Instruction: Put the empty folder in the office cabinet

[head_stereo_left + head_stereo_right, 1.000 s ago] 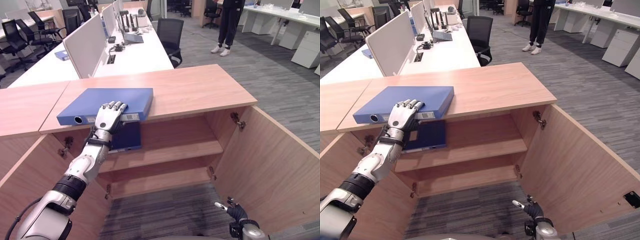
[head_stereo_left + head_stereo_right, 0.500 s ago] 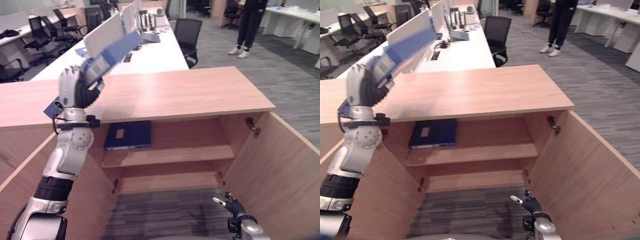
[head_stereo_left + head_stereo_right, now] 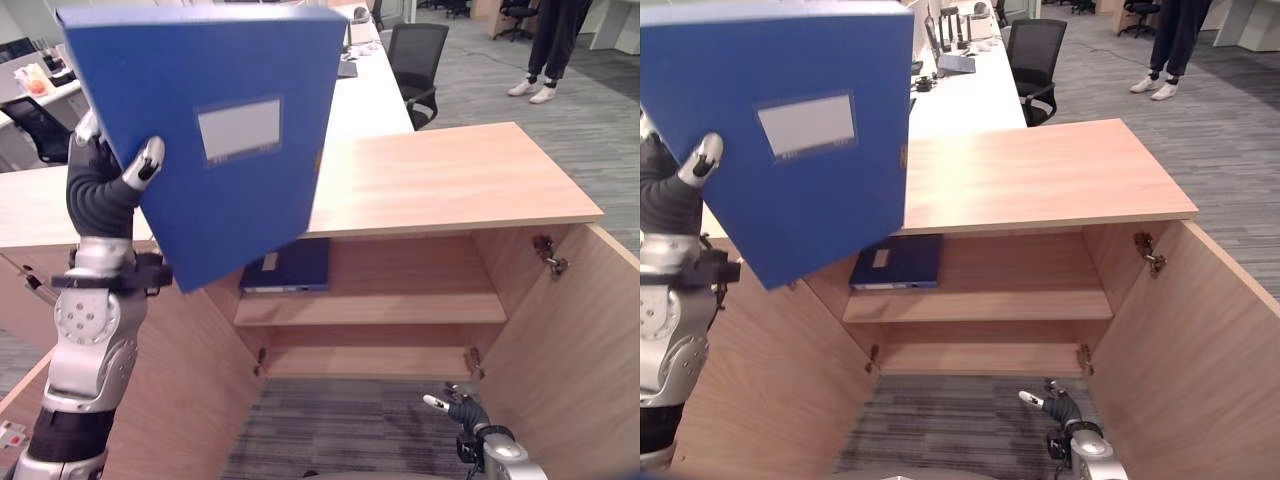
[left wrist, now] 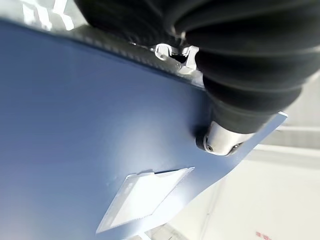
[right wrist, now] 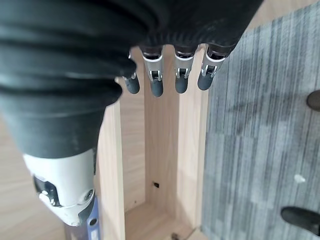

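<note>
Up at head height: my left hand (image 3: 105,185) pinches the blue folder (image 3: 215,130) by one edge, thumb on the labelled face, the other fingers hidden behind it.
Folder pose: upright and tilted, in the air above the cabinet top (image 3: 450,180), well apart from the shelves.
Cabinet (image 3: 980,300): both doors swung open; a second blue folder (image 3: 895,262) lies flat on the upper shelf (image 3: 1000,303), left side.
Right hand (image 3: 1045,402): low in front of the open cabinet, fingers straight and relaxed, holding nothing.
Risk, grip: I judge an edge pinch on a broad panel could let it swing or slip (the weight hangs far from the thumb).
Risk, entry: a corner may catch the cabinet top or the left door on the way down.
Risk, shelf: sliding in flat could shove the folder already there.
Risk, sight: the folder blocks much of my view.
</note>
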Motion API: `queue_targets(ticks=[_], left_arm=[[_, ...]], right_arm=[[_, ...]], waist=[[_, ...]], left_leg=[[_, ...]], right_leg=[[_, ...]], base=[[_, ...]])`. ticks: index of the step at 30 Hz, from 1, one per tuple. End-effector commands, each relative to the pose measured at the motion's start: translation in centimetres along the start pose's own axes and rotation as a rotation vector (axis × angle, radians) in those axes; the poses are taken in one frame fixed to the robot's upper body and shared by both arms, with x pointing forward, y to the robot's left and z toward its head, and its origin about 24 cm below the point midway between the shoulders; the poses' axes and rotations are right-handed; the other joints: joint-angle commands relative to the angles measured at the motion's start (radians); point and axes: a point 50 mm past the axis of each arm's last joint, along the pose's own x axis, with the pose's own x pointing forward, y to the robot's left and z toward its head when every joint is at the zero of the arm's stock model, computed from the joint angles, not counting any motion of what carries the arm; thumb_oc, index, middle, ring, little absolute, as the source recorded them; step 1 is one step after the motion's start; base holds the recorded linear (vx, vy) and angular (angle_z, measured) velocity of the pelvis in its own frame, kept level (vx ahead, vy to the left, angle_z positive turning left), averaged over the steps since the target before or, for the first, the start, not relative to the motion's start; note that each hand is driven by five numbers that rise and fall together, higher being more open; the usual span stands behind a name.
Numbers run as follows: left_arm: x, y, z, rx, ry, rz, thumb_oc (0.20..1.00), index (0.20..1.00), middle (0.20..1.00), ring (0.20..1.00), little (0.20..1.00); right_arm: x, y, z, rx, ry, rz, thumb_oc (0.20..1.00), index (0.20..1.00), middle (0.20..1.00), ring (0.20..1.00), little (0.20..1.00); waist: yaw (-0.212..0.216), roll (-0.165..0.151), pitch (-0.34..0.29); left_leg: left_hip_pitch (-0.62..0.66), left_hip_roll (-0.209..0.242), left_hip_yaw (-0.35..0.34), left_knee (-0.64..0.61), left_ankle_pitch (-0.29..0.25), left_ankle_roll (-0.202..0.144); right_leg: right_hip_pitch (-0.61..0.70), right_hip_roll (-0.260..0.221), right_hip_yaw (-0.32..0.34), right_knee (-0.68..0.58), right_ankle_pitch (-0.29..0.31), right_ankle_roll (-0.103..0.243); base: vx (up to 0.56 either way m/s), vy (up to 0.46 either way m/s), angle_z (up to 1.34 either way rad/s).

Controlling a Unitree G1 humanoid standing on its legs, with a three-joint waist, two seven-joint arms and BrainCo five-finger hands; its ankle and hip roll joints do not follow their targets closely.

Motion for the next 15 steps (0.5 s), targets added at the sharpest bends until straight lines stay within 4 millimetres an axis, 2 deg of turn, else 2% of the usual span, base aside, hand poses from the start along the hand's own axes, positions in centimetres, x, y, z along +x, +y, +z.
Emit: queue_targets(ticks=[1, 4, 5, 6, 7, 8, 11, 12, 13, 15], left_arm=[[2.2, 1.3, 2.9, -0.08, -0.121, -0.028, 0.2, 0.2, 0.2, 0.2, 0.2], [1.1, 2.0, 1.3, -0.081, 0.013, -0.038, 0.2, 0.2, 0.2, 0.2, 0.2], [1.1, 2.1, 1.3, -0.08, 0.014, -0.038, 0.2, 0.2, 0.2, 0.2, 0.2], [0.4, 2.0, 0.1, -0.09, 0.085, -0.039, 0.2, 0.2, 0.2, 0.2, 0.2], [-0.1, 2.1, -0.6, -0.026, 0.142, -0.057, 0.2, 0.2, 0.2, 0.2, 0.2], [-1.1, 1.7, -2.4, -0.018, 0.232, -0.073, 0.2, 0.2, 0.2, 0.2, 0.2], [-2.7, 0.7, -5.1, -0.035, 0.343, -0.091, 0.2, 0.2, 0.2, 0.2, 0.2], [-3.4, 0.2, -6.4, -0.071, 0.397, -0.097, 0.2, 0.2, 0.2, 0.2, 0.2], [-3.4, 0.1, -6.5, -0.072, 0.397, -0.098, 0.2, 0.2, 0.2, 0.2, 0.2], [-3.7, -0.2, -7.5, -0.087, 0.44, -0.111, 0.2, 0.2, 0.2, 0.2, 0.2]], right_arm=[[1.4, 1.6, 4.2, -0.019, -0.12, 0.06, 1.0, 1.0, 1.0, 1.0, 1.0], [1.4, 1.3, 3.9, -0.034, -0.102, 0.052, 1.0, 1.0, 1.0, 1.0, 1.0], [1.4, 1.3, 3.9, -0.034, -0.102, 0.052, 1.0, 1.0, 1.0, 1.0, 1.0], [1.3, 1.3, 4.2, -0.042, -0.11, 0.056, 1.0, 1.0, 1.0, 1.0, 1.0], [1.3, 1.1, 4.8, -0.046, -0.131, 0.054, 1.0, 1.0, 1.0, 1.0, 1.0], [1.2, 1.0, 6.0, -0.078, -0.18, 0.067, 1.0, 1.0, 1.0, 1.0, 1.0], [0.6, 0.7, 8.5, -0.102, -0.275, 0.103, 1.0, 1.0, 1.0, 1.0, 1.0], [-0.1, 0.5, 10.2, -0.082, -0.348, 0.141, 1.0, 1.0, 1.0, 1.0, 1.0], [-0.1, 0.5, 10.1, -0.082, -0.347, 0.14, 1.0, 1.0, 1.0, 1.0, 1.0], [-1.1, 0.5, 12.4, -0.063, -0.433, 0.208, 1.0, 1.0, 1.0, 1.0, 1.0]], waist=[[0.006, -0.068, 0.046], [0.011, -0.067, 0.046], [0.011, -0.067, 0.045], [0.012, -0.069, 0.047], [0.014, -0.07, 0.048], [0.013, -0.074, 0.049], [0.011, -0.082, 0.054], [0.005, -0.087, 0.054], [0.006, -0.086, 0.054], [0.001, -0.093, 0.055]], left_leg=[[0.072, -0.012, 0.028, 0.013, -0.118, -0.034], [0.072, -0.008, 0.027, 0.013, -0.115, -0.034], [0.072, -0.008, 0.027, 0.013, -0.115, -0.034], [0.072, -0.006, 0.026, 0.013, -0.113, -0.034], [0.07, -0.005, 0.026, 0.013, -0.113, -0.033], [0.068, -0.004, 0.028, 0.013, -0.113, -0.033], [0.066, -0.003, 0.031, 0.013, -0.114, -0.03], [0.066, -0.003, 0.033, 0.013, -0.115, -0.03], [0.066, -0.003, 0.033, 0.013, -0.115, -0.03], [0.067, -0.003, 0.037, 0.013, -0.116, -0.03]], right_leg=[[0.03, -0.031, -0.009, 0.026, -0.124, 0.02], [0.032, -0.029, -0.013, 0.028, -0.125, 0.019], [0.032, -0.029, -0.013, 0.028, -0.125, 0.019], [0.031, -0.029, -0.013, 0.029, -0.124, 0.02], [0.029, -0.029, -0.012, 0.029, -0.124, 0.02], [0.025, -0.03, -0.012, 0.029, -0.123, 0.021], [0.02, -0.031, -0.007, 0.03, -0.122, 0.02], [0.018, -0.032, -0.004, 0.03, -0.123, 0.021], [0.018, -0.032, -0.004, 0.031, -0.123, 0.021], [0.017, -0.034, -0.001, 0.03, -0.121, 0.021]], base=[[-0.02, 0.004, 0.1], [-0.01, 0.006, 0.12], [-0.01, 0.009, 0.06], [0.0, 0.0, 0.0], [0.0, 0.0, 0.0], [0.0, 0.0, 0.0], [0.0, 0.0, 0.0], [-0.01, 0.009, -0.04], [-0.01, 0.01, -0.06], [-0.01, 0.01, -0.05]])
